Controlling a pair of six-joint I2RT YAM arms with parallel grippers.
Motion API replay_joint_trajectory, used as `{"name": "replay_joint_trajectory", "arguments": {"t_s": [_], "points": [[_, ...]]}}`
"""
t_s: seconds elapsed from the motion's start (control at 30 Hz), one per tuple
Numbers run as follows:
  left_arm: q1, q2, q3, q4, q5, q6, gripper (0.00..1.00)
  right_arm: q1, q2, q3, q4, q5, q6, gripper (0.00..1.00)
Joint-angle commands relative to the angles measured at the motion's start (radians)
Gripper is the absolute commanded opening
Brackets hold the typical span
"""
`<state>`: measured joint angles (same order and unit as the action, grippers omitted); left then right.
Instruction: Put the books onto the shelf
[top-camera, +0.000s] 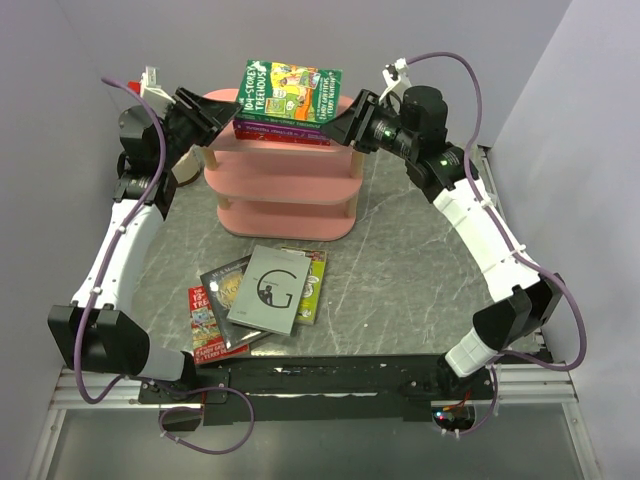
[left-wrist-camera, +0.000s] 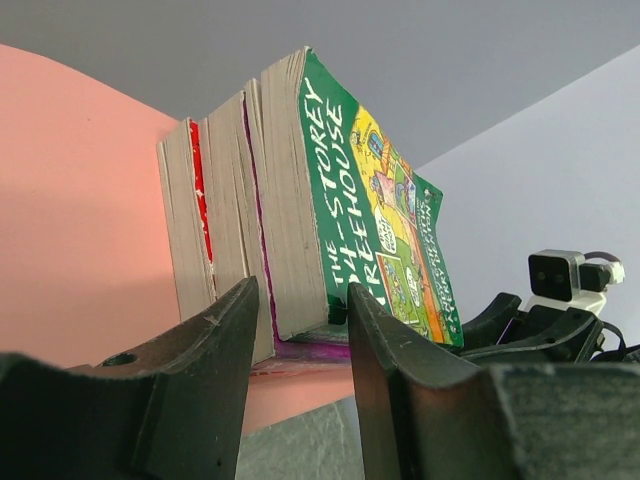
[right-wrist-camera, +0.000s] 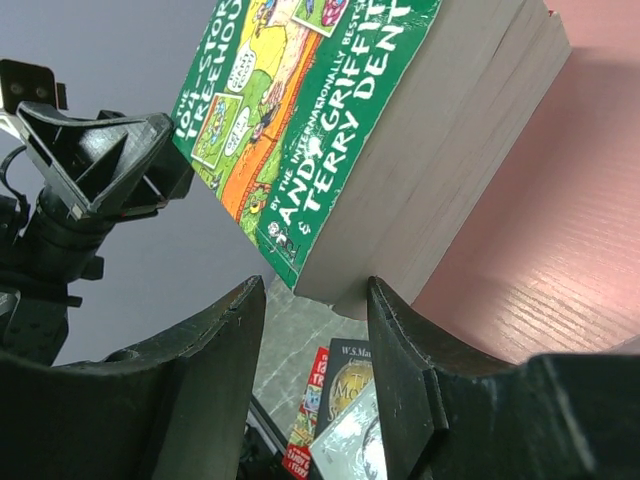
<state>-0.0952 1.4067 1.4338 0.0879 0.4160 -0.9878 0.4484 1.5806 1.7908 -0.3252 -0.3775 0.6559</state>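
Note:
The pink shelf (top-camera: 285, 200) stands mid-table, and three books lie stacked on its top board: a green one (top-camera: 290, 88) above a purple one (top-camera: 282, 127) and a red one (top-camera: 290, 138). My left gripper (top-camera: 215, 115) is at the stack's left end, open, its tips (left-wrist-camera: 302, 290) just short of the page edges of the green book (left-wrist-camera: 370, 200). My right gripper (top-camera: 345, 125) is at the right end, open (right-wrist-camera: 315, 288), with a corner of the green book (right-wrist-camera: 300, 100) above the gap. On the table lie a grey "G" book (top-camera: 268, 288), a dark book (top-camera: 225, 285), a red book (top-camera: 205, 320) and a lime-green book (top-camera: 312, 285).
The loose books lie overlapping in front of the shelf, left of centre. Grey walls close in the table on the left, back and right. Both arm bases sit on the black rail (top-camera: 330, 375) at the near edge. The shelf's two lower boards (top-camera: 285, 178) hold nothing.

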Motion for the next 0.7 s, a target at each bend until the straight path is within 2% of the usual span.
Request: {"name": "replay_joint_trajectory", "arguments": {"t_s": [0.0, 0.67], "points": [[-0.046, -0.054, -0.001, 0.055, 0.083, -0.014, 0.45, 0.038, -0.033, 0.008, 0.045, -0.04, -0.004, 0.53], [-0.044, -0.055, -0.013, 0.05, 0.064, 0.006, 0.49, 0.0, 0.073, 0.134, -0.021, -0.049, -0.013, 0.53]]}}
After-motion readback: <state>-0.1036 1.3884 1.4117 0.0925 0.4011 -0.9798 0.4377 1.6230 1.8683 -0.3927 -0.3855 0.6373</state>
